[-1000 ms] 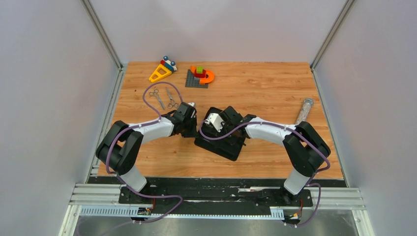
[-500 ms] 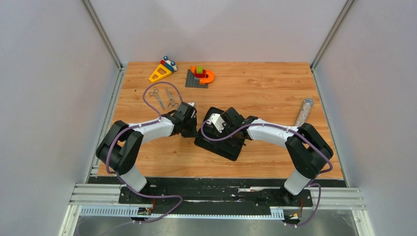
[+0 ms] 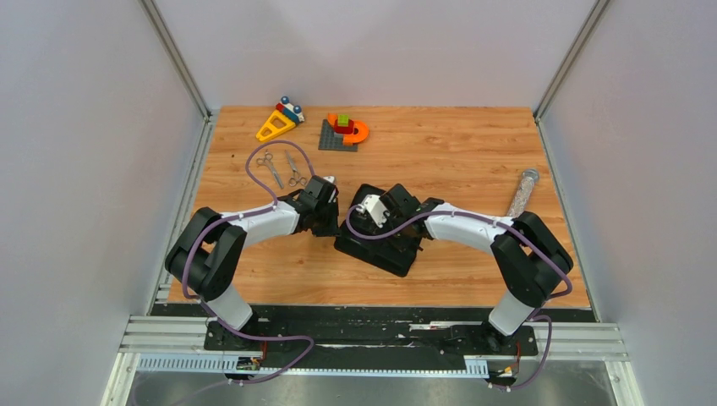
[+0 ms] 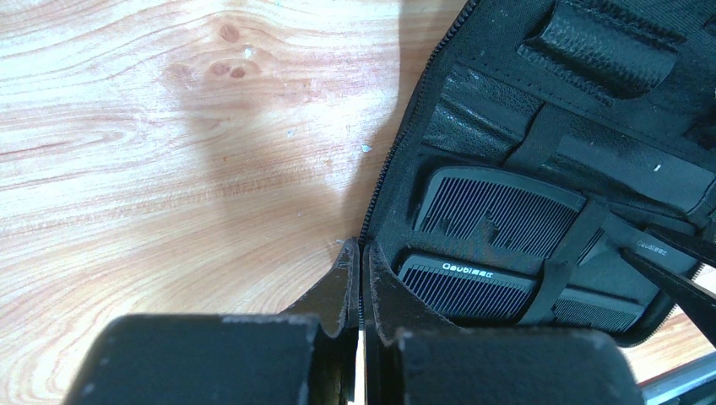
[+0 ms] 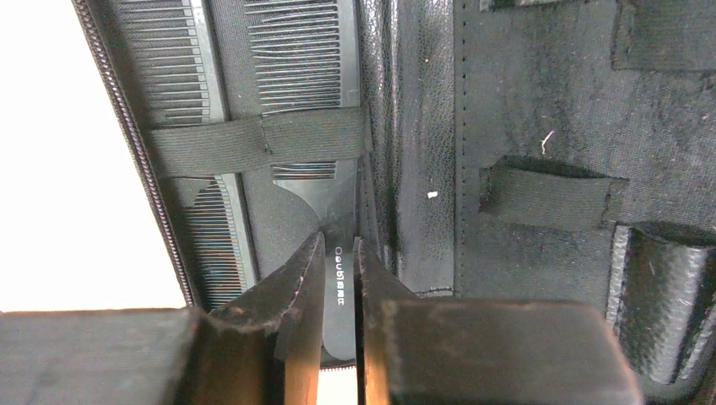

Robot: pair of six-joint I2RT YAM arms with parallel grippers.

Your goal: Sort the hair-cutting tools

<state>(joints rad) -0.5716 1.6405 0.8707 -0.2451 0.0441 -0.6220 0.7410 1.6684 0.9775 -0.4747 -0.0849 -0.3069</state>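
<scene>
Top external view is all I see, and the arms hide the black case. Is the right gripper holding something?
Observer: Yes. The right gripper is shut on the handle of a black comb inside the case.
Operator: Is the comb under a strap?
Observer: Yes, its teeth pass under an elastic strap, beside a second comb.
Operator: And the left gripper?
Observer: The left gripper is shut, its tips at the zipper edge of the case; a pinch I cannot confirm.
</scene>
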